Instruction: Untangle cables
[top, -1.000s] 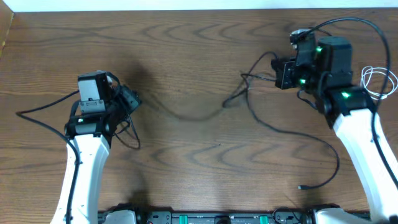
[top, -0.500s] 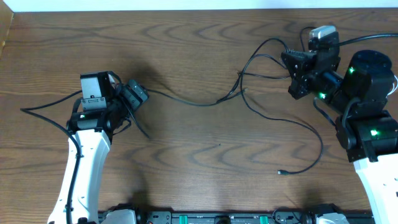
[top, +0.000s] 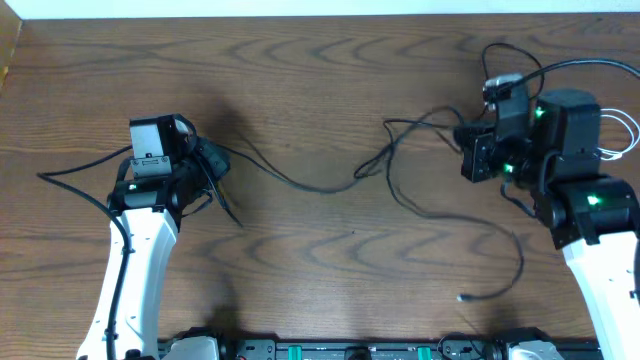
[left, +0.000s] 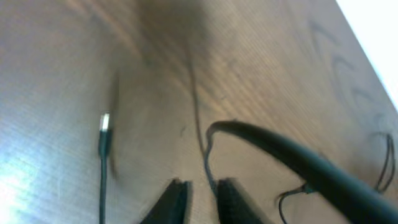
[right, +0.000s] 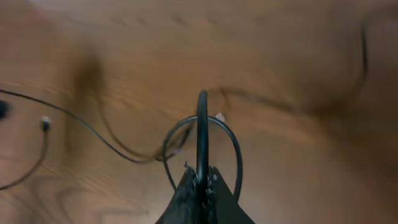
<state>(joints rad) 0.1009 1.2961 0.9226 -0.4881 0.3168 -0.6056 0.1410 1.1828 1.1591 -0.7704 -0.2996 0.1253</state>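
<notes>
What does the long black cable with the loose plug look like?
The black cable is thin and bendy, lying on the wooden table. Its small plug rests loose near the front edge. From there it curves right, then swings up and left to the tangle beside the right gripper, where it crosses a second black cable.

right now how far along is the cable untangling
Done: the white cable lies apart by the right edge. In hand: the right gripper is shut on a loop of the black cables; the left gripper has its jaws narrow around a black strand, grip uncertain. Left: the black ones cross right of mid-table, not yet separated.
</notes>
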